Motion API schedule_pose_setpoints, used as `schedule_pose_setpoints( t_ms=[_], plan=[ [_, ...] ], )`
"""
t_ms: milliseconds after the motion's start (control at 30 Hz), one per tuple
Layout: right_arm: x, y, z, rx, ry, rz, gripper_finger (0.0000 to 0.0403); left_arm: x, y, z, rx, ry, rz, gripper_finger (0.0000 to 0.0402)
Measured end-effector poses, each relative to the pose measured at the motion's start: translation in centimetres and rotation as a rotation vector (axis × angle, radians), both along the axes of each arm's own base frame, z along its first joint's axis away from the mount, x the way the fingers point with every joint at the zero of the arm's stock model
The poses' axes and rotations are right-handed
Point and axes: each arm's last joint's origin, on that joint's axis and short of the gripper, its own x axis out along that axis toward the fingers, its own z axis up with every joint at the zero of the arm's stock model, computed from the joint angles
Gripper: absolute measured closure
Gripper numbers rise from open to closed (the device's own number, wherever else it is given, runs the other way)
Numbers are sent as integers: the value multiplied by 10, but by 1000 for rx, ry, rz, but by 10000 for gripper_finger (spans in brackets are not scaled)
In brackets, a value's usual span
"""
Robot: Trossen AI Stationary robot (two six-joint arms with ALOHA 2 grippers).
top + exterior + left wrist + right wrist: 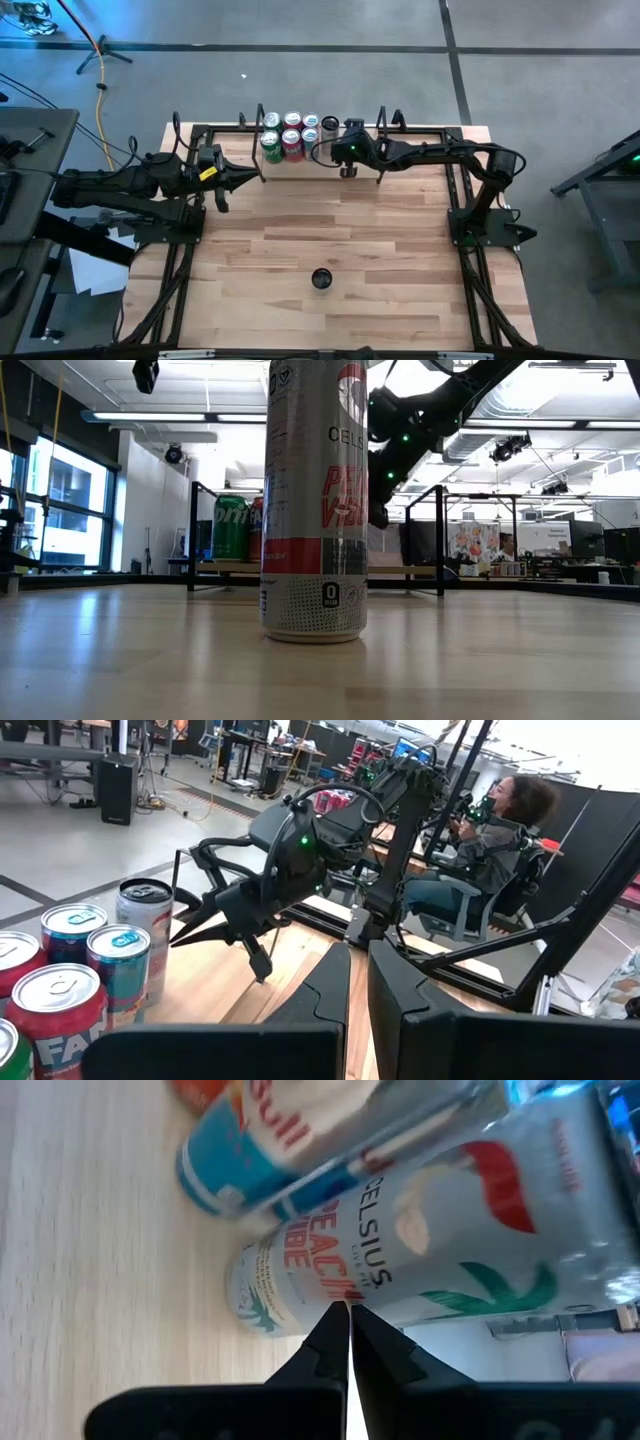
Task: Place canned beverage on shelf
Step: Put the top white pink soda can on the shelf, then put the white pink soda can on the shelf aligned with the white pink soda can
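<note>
The shelf point(300, 150) stood at the far edge of the table point(330, 240), already loaded w/ a cluster of cans point(290, 135) packed toward its left end — grouping there left free board on the right for further stock. One can point(321, 279) remained standing alone near the front-centre of the table, well apart from the shelf; in the low view it rose upright directly before the camera, unheld, so the placing step for it looked not yet begun. The right gripper point(347, 170) hung at the shelf's front edge, just beside the rightmost cans, fingers pressed together and holding nothing; its wrist view showed the closed tips pointing at a pale can point(420, 1240) close ahead, apart from it. Judged: an empty, closed gripper beside the row suits a position after release rather than a grasp. The left gripper point(245, 178) sat near the shelf's left upright, likewise closed and empty, approx. level w/ the row — probably parked clear so the right arm had room.
</note>
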Motion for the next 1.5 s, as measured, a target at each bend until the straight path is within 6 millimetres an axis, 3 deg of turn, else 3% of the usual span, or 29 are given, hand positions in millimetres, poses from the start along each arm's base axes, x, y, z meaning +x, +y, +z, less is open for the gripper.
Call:
schedule_pose_setpoints(
  t_ms=[867,1033,1300,1500],
  plan=[
    [2,-8,7,-21,-95,-17,403,0,0,0,-1,0,0,398],
    [-2,-7,14,-24,-136,-120,403,0,0,0,-9,-2,0,398],
    [-42,11,62,229,-261,-190,403,0,0,0,65,17,-4,398],
    [-91,32,97,424,-380,-52,403,0,0,0,117,31,-7,398]
  ],
)
